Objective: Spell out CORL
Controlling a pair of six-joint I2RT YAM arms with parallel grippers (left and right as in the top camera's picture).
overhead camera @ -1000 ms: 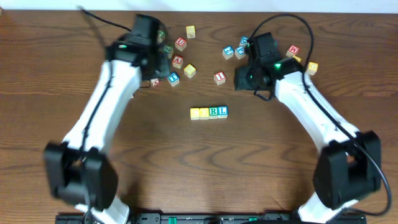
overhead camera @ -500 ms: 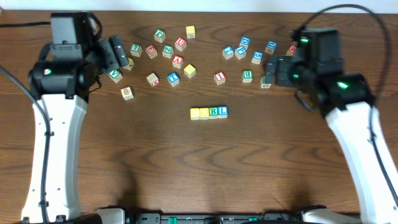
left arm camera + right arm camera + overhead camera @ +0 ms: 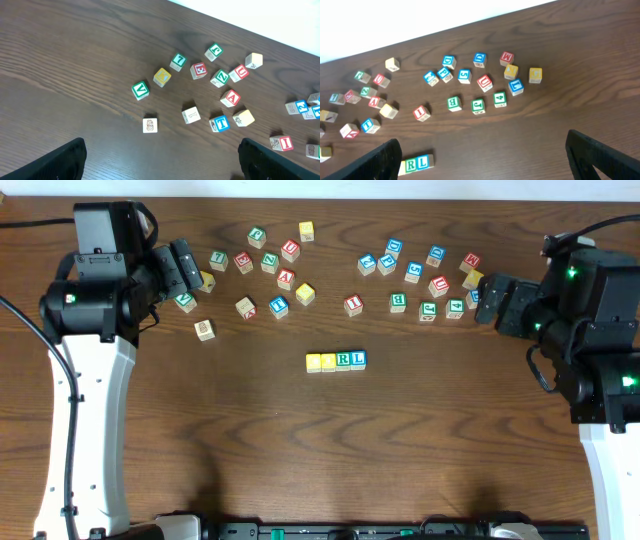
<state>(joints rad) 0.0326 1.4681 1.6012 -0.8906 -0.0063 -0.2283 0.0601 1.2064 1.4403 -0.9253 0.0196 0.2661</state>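
At mid-table sits the CORL row (image 3: 336,360), with left end effector (image 3: 190,272) and right end effector (image 3: 492,302) spread wide.

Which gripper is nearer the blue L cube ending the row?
Right. The right gripper is off to the blue L cube's right and farther back; the left gripper is much farther off to its left, also farther back.

The surface (image 3: 420,440) is dark brown wood with streaked grain. At centre frame, the CORL cubes (image 3: 336,360) show two yellow faces, a green face with white R, and a blue face with white L. The loose cubes (image 3: 353,304) above bear red, green or blue letters; some are yellow.
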